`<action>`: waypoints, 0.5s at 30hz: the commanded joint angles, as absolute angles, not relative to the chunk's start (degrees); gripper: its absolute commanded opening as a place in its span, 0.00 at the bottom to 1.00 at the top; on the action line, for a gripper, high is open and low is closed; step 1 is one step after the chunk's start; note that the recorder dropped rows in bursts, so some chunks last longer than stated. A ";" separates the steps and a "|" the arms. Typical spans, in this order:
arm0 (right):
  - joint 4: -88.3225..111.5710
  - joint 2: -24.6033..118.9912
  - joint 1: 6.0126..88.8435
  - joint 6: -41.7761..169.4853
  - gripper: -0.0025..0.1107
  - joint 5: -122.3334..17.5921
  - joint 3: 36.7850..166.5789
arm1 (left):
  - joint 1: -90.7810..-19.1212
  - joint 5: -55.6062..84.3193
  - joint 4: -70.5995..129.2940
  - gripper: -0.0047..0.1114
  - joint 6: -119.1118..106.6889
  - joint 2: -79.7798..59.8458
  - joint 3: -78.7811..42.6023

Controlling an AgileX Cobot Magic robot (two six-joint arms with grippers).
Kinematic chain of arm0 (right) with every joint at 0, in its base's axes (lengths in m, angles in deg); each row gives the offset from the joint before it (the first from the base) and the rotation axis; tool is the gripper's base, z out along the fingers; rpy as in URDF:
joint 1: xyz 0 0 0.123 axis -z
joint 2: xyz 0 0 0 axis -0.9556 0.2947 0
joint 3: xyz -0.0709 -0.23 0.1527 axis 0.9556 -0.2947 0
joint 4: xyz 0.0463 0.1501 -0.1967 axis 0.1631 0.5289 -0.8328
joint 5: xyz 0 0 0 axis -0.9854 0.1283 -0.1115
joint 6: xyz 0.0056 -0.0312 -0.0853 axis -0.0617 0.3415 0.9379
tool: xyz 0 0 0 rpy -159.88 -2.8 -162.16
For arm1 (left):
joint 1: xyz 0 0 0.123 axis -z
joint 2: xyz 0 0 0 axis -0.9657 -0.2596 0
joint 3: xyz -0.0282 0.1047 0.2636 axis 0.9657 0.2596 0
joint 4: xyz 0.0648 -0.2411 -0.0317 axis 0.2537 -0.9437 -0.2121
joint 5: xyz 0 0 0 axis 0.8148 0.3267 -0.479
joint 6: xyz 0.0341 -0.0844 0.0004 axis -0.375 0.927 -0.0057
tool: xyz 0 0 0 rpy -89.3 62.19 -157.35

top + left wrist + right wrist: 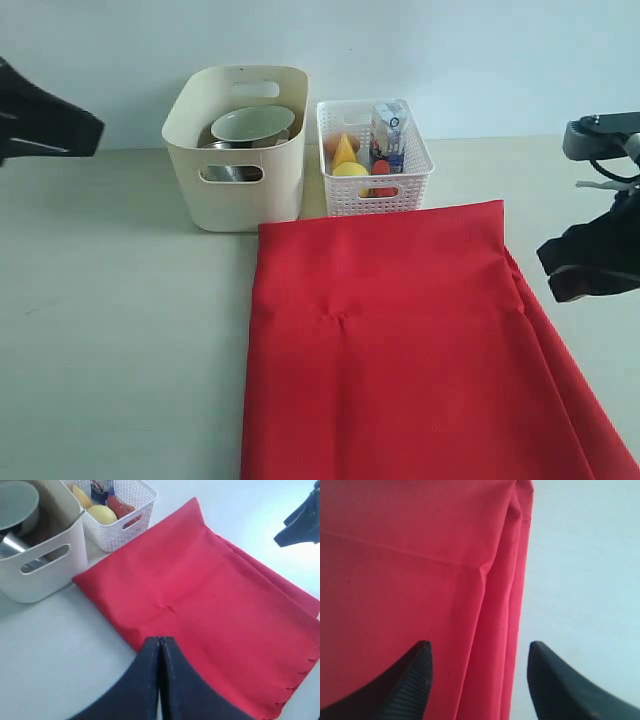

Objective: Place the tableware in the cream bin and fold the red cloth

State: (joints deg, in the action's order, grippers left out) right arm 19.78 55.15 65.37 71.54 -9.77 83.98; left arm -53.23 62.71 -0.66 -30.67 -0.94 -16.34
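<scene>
The red cloth (400, 350) lies on the table, folded into layers whose edges step out along its right side (512, 605); a scalloped edge shows in the left wrist view (295, 680). The cream bin (237, 150) stands behind the cloth's far left corner. It holds the pale green-white bowl (252, 124) and the steel cup (228, 172), seen through a handle cutout. Plate, spoon, chopsticks and knife are hidden. My left gripper (160, 641) is shut, empty, high at the left (50, 125). My right gripper (479, 652) is open above the cloth's right edge (590, 262).
A white lattice basket (372, 157) stands right of the bin with a lemon (350, 170), an orange wedge (343, 150) and a small milk carton (388, 135) inside. The pale table (120, 330) extends to the left of the cloth.
</scene>
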 commanded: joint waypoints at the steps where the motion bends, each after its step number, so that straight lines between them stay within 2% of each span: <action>1: 21.31 54.83 65.51 71.44 0.51 -12.49 83.69 | -53.27 62.42 0.68 0.04 -29.13 8.20 -11.99; 8: 23.72 54.46 65.51 71.57 0.51 -13.15 83.89 | -53.27 62.16 8.30 0.04 -19.68 28.04 -4.15; 15: 25.04 50.95 65.51 72.04 0.51 -13.02 84.03 | -53.27 59.73 16.09 0.04 -13.61 41.80 0.53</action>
